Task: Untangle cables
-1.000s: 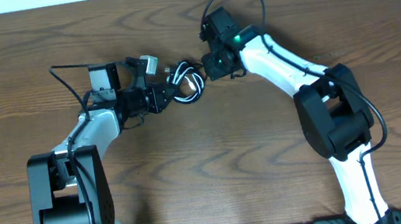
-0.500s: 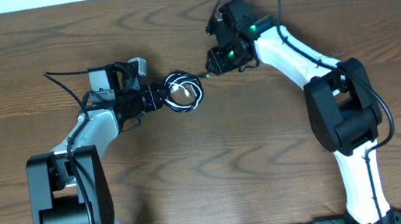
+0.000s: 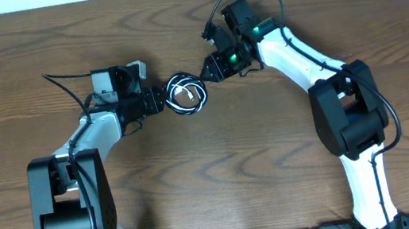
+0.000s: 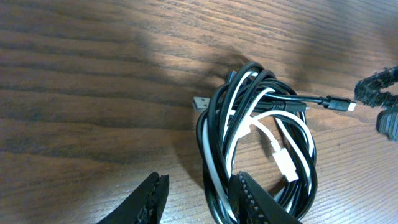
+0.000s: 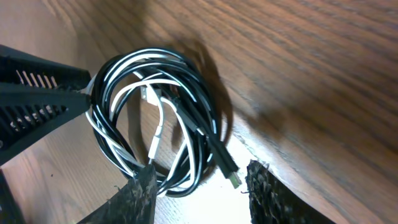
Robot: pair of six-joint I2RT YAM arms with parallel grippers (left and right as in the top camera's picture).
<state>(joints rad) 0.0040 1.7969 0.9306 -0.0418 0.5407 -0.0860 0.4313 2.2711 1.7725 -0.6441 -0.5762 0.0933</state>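
Surface [image 3: 276, 168]: brown wood-grain top that carries everything listed below.
Bundle [image 3: 186, 93]: one small round coil of two cables wound together. It lies flat on the surface towards the far edge, between the two end effectors.
Black cable [image 4: 203, 134]: thin, with several turns that make up most of the ring. One end leaves the coil and runs straight out to a small plug [image 4: 339, 104] on the right arm's side.
White cable [image 5: 158, 127]: thinner and threaded in among the black turns. A white plug body lies inside the ring.
Metal connector [image 4: 199, 102]: flat and silver, poking out at the coil's edge. I cannot tell which cable it belongs to.
Left end effector [image 4: 199, 180]: low over the surface at the left side of the coil, fingers apart. The rim of the coil lies in the gap, close against one finger and not pinched.
Right end effector [image 5: 202, 169]: at the opposite side of the coil, fingers apart. The black cable's plug end lies on the surface in the gap, nearer one finger, and nothing is clamped.
Left arm [image 3: 87, 135]: white and black, bent in towards the coil from the left.
Right arm [image 3: 284, 55]: the same make, reaching in from the right.
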